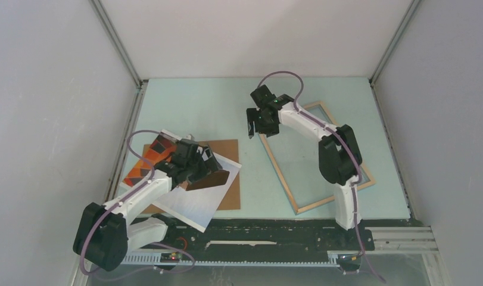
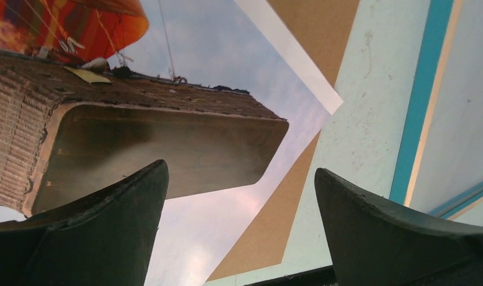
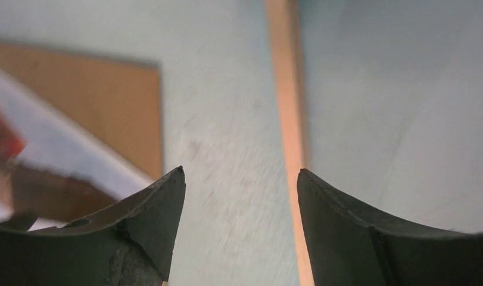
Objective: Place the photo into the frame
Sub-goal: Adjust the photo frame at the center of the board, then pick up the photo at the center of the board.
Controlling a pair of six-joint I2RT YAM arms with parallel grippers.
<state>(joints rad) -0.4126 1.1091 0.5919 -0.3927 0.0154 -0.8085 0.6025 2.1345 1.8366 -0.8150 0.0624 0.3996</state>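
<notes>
The photo [image 1: 194, 199], a white-bordered print with an orange balloon and a dark brown basket, lies tilted at the left on a brown backing board [image 1: 228, 150]. My left gripper [image 1: 197, 164] hovers over the photo, open and empty. In the left wrist view the photo [image 2: 167, 89] fills the upper left, and my left gripper [image 2: 239, 196] hangs over the photo's corner and the board [image 2: 280, 232]. The frame [image 1: 280, 173] lies wood side up at the centre right; its blue edge [image 2: 414, 119] also shows. My right gripper [image 1: 252, 130] is open and empty above the frame's far left corner, by the wood rail [image 3: 289, 119].
The pale green table [image 1: 191, 107] is enclosed by white walls at the back and sides. A black rail [image 1: 268, 229] runs along the near edge between the arm bases. In the right wrist view the backing board [image 3: 108, 101] and the blurred photo [image 3: 54, 155] lie left of the fingers.
</notes>
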